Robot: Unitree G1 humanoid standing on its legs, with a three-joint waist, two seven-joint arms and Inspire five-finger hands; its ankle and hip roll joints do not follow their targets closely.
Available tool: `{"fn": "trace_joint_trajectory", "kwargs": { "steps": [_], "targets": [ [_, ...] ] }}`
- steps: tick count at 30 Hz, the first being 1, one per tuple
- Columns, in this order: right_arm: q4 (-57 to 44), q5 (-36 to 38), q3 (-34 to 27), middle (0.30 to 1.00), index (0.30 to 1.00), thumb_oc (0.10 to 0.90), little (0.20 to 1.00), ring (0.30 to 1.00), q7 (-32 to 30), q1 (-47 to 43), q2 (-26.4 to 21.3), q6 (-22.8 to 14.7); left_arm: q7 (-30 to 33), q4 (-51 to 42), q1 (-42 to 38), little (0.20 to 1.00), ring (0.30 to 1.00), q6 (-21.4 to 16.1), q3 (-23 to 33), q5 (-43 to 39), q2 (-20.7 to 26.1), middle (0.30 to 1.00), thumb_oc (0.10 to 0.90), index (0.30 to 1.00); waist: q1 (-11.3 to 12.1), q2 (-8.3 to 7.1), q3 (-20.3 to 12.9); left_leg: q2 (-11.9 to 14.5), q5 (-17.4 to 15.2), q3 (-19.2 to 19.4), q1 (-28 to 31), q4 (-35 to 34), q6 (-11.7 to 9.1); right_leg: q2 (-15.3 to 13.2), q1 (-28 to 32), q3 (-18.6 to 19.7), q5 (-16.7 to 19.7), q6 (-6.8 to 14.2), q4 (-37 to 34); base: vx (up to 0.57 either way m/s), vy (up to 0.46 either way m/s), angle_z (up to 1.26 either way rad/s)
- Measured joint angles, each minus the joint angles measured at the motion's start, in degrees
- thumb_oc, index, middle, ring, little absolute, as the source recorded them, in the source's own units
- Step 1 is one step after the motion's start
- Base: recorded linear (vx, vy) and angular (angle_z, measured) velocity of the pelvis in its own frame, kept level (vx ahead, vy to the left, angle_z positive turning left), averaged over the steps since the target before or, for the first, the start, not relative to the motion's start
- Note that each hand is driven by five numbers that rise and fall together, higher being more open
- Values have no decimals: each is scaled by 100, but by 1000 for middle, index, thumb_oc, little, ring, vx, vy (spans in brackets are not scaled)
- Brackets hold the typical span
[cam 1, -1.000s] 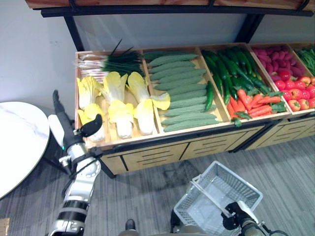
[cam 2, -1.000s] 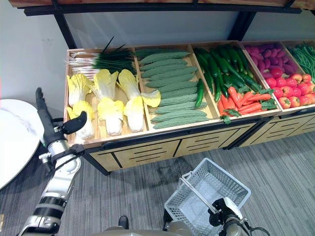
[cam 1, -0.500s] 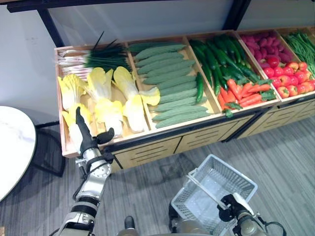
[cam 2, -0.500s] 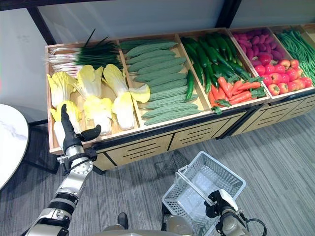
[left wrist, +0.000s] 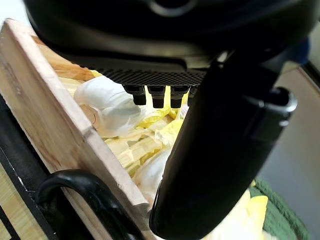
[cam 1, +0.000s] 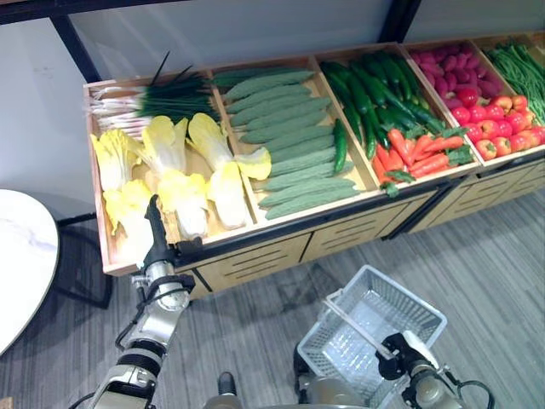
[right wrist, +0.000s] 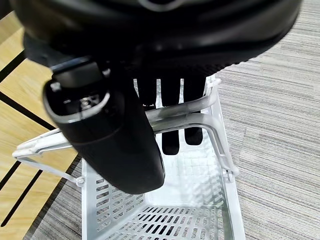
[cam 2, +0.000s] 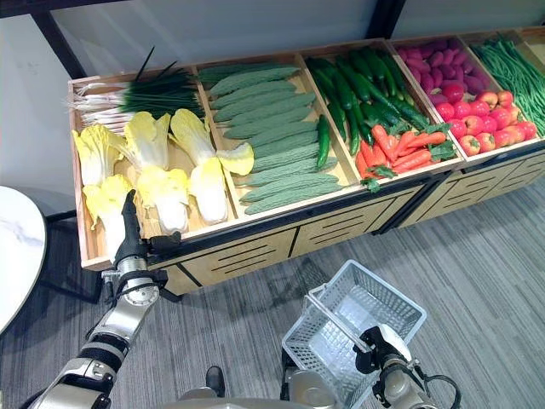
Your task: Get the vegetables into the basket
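Reaching over the front rim of the cabbage crate [cam 1: 109, 256], the left robot hand [cam 1: 156, 243] has moved in from beside the stand, fingers straight, above the cabbages [cam 1: 183, 200]. The right robot hand [right wrist: 120, 130] stays curled round the empty basket's [cam 1: 375, 324] handle. A pick looks next.

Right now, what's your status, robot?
Left hand open at cabbages. Right hand shut on basket handle. Basket empty. No obstruction.

The left hand [cam 1: 156, 236] covers part of a cabbage [cam 1: 128, 210] at the crate's front edge. The green beans [cam 1: 521, 68] run off the picture's side, and the basket [cam 2: 353, 331] has its near corner hidden behind the right hand [cam 2: 375, 350]
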Motion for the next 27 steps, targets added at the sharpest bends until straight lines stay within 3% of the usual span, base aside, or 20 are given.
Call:
{"fn": "trace_joint_trajectory", "kwargs": {
  "steps": [11, 19, 21, 25, 26, 27],
  "targets": [
    [-114, -23, 58, 300, 300, 400, 300, 300, 123, -24, -74, 88, -290, 416, -134, 1000, 1000, 97, -127, 7, 53, 1000, 900, 1000, 5, 97, -53, 1, -9, 87, 11, -26, 12, 18, -34, 92, 22, 18, -19, 2, 7, -4],
    [-95, -151, 126, 300, 300, 400, 300, 300, 206, -89, -124, 107, -282, 1986, -964, 1000, 1000, 12, 176, -167, -139, 1000, 900, 1000, 3, 159, -180, 0, -46, 187, 33, -29, -30, 29, -62, 177, 13, 6, -27, 1, 14, -7],
    [-111, -164, 351, 300, 300, 400, 300, 300, 266, -128, -227, 113, -339, 2641, -1422, 1000, 1000, 56, -48, -251, -84, 1000, 900, 1000, 6, 150, -213, 11, -45, 334, 15, -30, -50, 27, -133, 203, 12, 7, -27, -7, 27, -14],
    [-102, -162, 376, 300, 300, 400, 300, 300, 333, -222, -265, 114, -678, 2841, -1737, 1000, 1000, 217, -402, -209, 184, 1000, 900, 1000, 3, 74, -223, 0, -46, 446, -161, -31, -49, -3, -353, 213, 1, 23, -28, -25, 16, -9],
    [-76, -160, 424, 300, 300, 400, 300, 300, 338, -264, -267, 115, -833, 2893, -1837, 953, 953, 253, -522, -86, 273, 953, 867, 953, 3, 53, -222, 5, -46, 461, -202, -32, -49, -6, -402, 204, -25, 65, -28, 0, 0, 0],
    [-57, -161, 474, 300, 300, 400, 300, 300, 346, -307, -275, 116, -955, 2944, -1925, 778, 778, 296, -597, -16, 316, 778, 741, 778, 3, 55, -221, 40, -49, 466, -238, -35, -44, 2, -435, 170, -85, 155, -24, -35, 10, -1]
  ]
}}
